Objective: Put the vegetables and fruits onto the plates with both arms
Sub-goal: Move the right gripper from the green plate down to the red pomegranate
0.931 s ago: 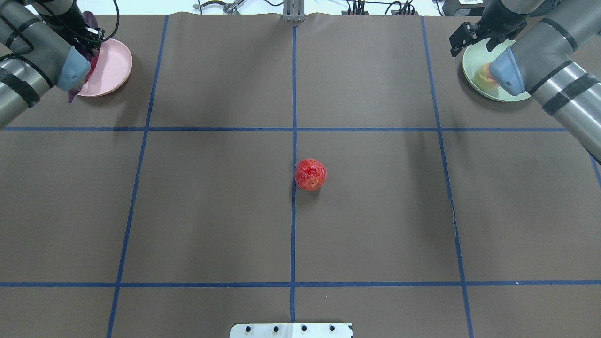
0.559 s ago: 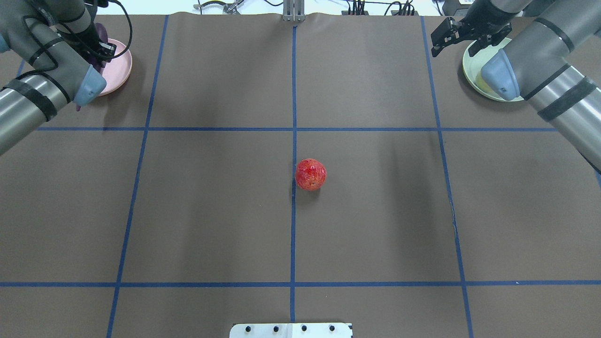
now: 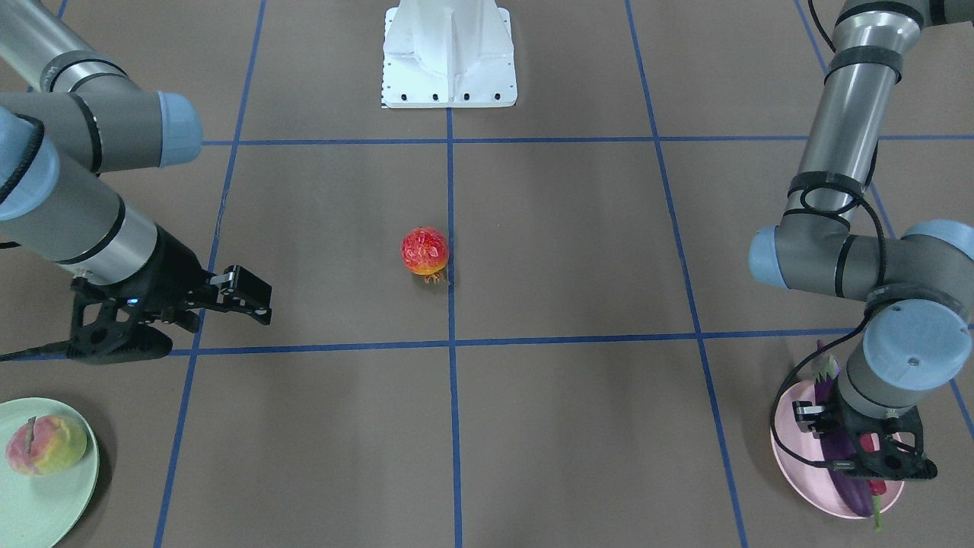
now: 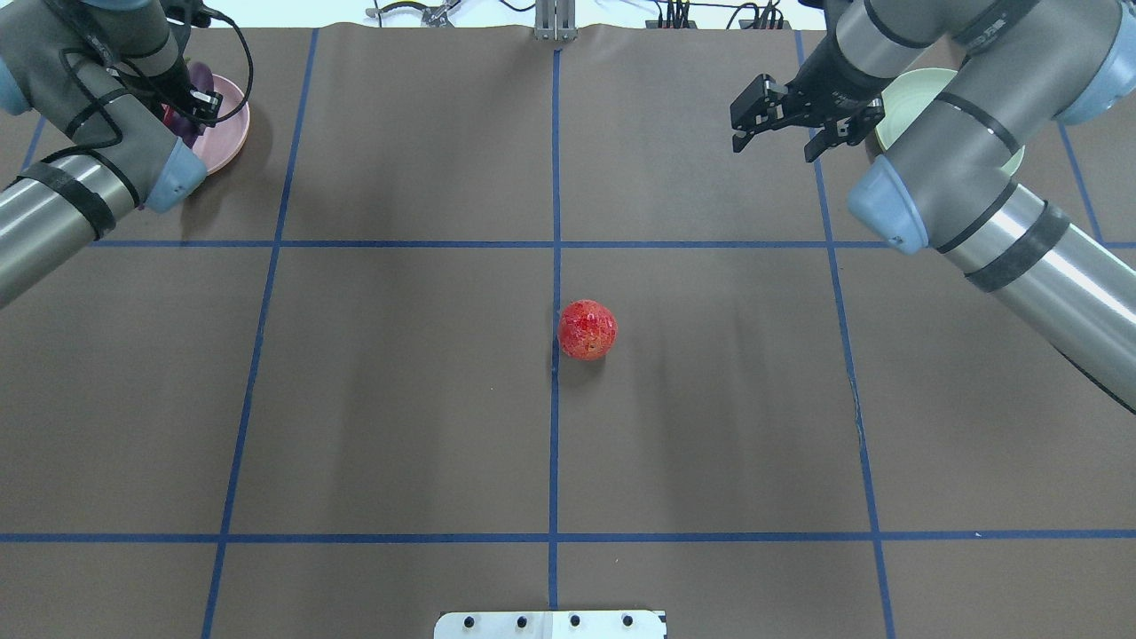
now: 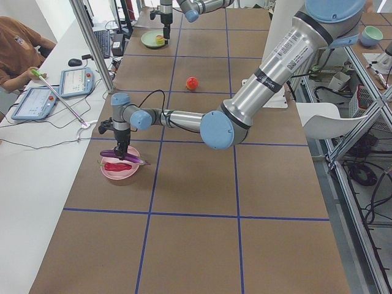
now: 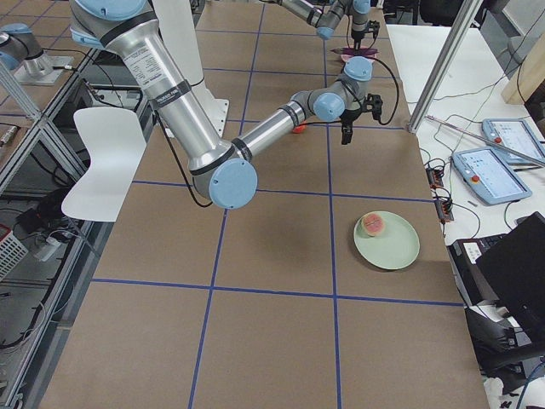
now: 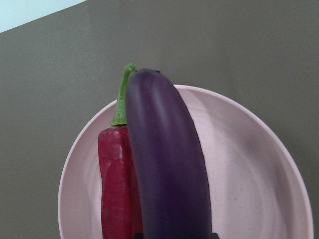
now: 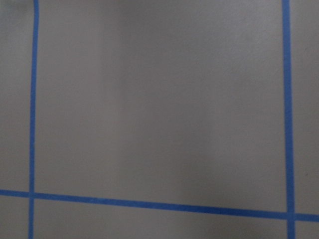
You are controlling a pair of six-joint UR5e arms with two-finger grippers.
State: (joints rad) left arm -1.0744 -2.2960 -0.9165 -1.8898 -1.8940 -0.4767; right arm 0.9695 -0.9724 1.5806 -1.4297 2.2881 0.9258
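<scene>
My left gripper (image 3: 871, 466) is over the pale pink plate (image 3: 795, 460) and is opening to let go of the purple eggplant (image 7: 167, 164), which lies along the plate. The red chili pepper (image 7: 115, 189) lies beside the eggplant on the same plate. My right gripper (image 4: 777, 133) is open and empty, above bare table to the left of the mint green plate (image 4: 898, 96). The peach (image 3: 44, 444) sits on that plate (image 3: 80, 487). The bumpy red-orange fruit (image 4: 587, 329) rests alone near the table's centre, far from both grippers.
The white robot base (image 3: 449, 57) stands at the near-middle edge. Blue tape lines (image 4: 555, 177) divide the brown table into squares. Cables (image 4: 710, 18) lie along the far edge. An operator (image 5: 18, 49) sits at a side desk with tablets.
My right gripper has left the mint plate and swung toward the table's middle, open, with the peach left on the plate. My left arm has shifted slightly over the pink plate with the eggplant.
</scene>
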